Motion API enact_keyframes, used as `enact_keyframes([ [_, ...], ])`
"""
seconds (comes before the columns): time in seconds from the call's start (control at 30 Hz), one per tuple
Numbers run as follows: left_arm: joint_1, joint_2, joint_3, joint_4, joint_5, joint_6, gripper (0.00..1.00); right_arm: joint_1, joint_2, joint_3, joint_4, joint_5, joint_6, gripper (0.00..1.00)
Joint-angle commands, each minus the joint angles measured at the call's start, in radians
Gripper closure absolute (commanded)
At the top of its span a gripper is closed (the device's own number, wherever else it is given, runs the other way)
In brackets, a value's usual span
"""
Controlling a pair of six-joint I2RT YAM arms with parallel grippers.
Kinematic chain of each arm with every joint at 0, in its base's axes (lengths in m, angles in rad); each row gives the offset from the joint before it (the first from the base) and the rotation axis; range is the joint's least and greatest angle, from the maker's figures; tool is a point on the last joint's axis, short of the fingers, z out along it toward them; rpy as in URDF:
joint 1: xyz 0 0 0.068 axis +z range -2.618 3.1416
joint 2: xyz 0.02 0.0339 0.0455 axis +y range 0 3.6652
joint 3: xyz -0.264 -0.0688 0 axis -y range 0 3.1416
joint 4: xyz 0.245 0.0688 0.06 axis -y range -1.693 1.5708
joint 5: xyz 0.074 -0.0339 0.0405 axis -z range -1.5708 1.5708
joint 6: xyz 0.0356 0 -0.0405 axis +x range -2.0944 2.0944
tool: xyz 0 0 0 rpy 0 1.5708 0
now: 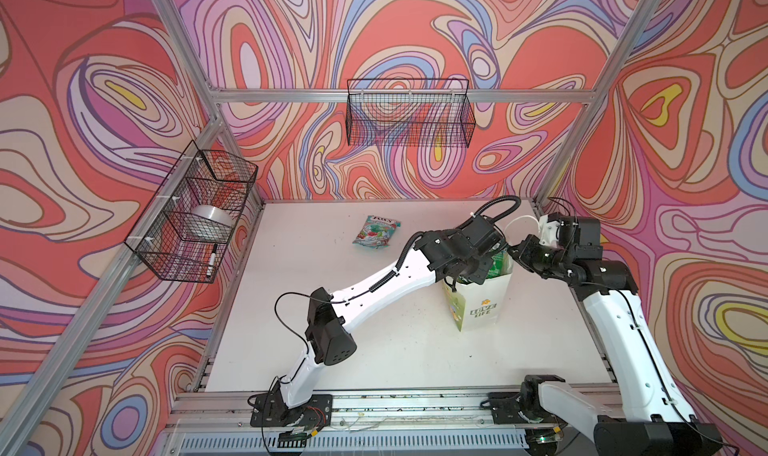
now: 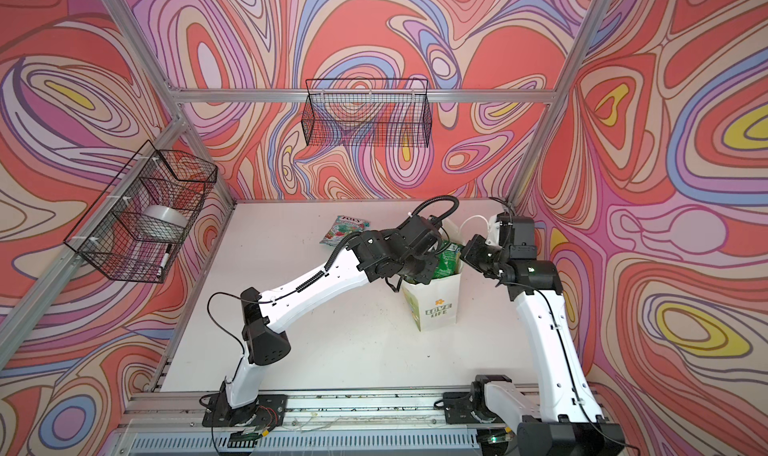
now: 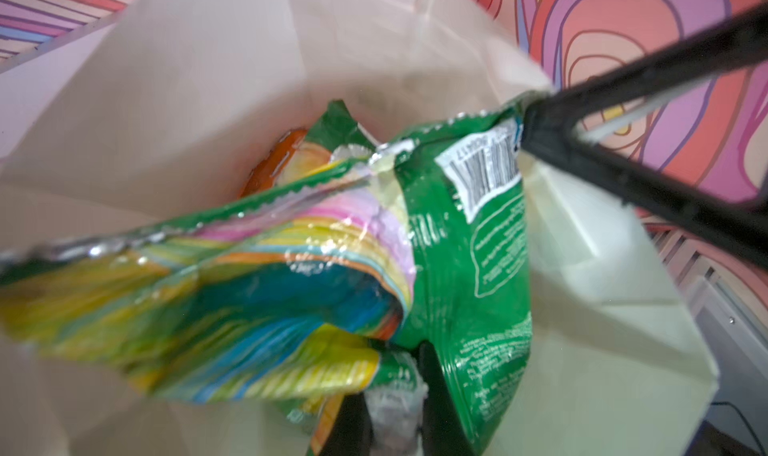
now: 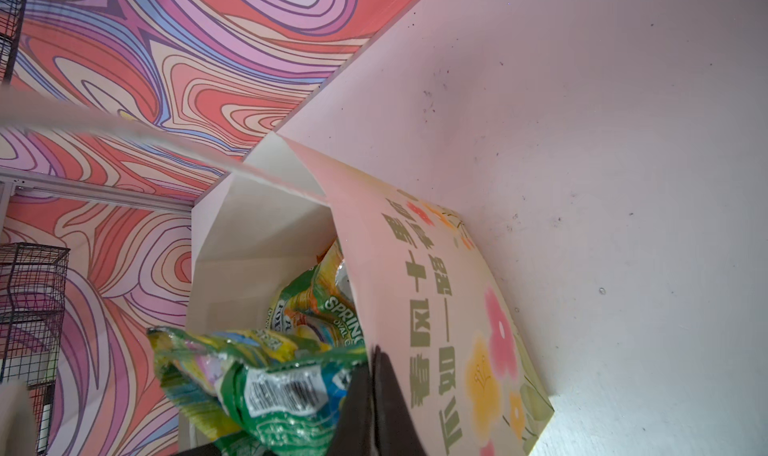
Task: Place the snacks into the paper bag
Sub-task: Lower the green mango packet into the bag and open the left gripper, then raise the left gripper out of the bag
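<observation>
Left gripper [image 3: 392,416] pinched a green packet [image 3: 457,246] at the mouth of the paper bag [image 1: 484,304]; right gripper [image 4: 371,375] clamped its rim. Next probably needed releasing it, then fetching the last packet [image 1: 376,231] from the table [image 1: 395,350]

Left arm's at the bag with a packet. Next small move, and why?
Probably ease the left gripper a little deeper into the paper bag before opening. It is shut on the green packet, which lies across the mouth and pokes above the rim in both top views. The right gripper pinches the bag wall, holding it open, and other packets sit lower inside.
</observation>
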Motion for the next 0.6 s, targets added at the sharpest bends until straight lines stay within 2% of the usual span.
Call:
enact_keyframes([
  [0.0,-0.027,-0.076,-0.068,-0.06,-0.036,0.016,0.9,0.0,-0.056,0.025,0.117,-0.013,-0.012,1.0],
  [0.07,-0.028,-0.088,-0.081,-0.055,-0.02,0.008,0.89,0.0,-0.075,0.007,0.139,-0.01,-0.005,1.0],
  [0.13,-0.032,-0.091,-0.065,-0.028,0.009,0.014,0.82,0.0,-0.078,-0.002,0.154,-0.007,0.0,1.0],
  [0.37,-0.032,-0.053,0.196,-0.099,-0.046,0.036,0.47,0.0,-0.074,0.019,0.131,-0.002,0.0,1.0],
  [0.47,-0.032,-0.099,0.173,-0.044,-0.012,0.043,0.35,0.0,-0.087,0.002,0.135,0.009,-0.003,1.0],
  [0.57,-0.032,-0.137,0.164,-0.046,-0.012,0.047,0.29,0.0,-0.095,-0.033,0.163,-0.007,0.01,1.0],
])
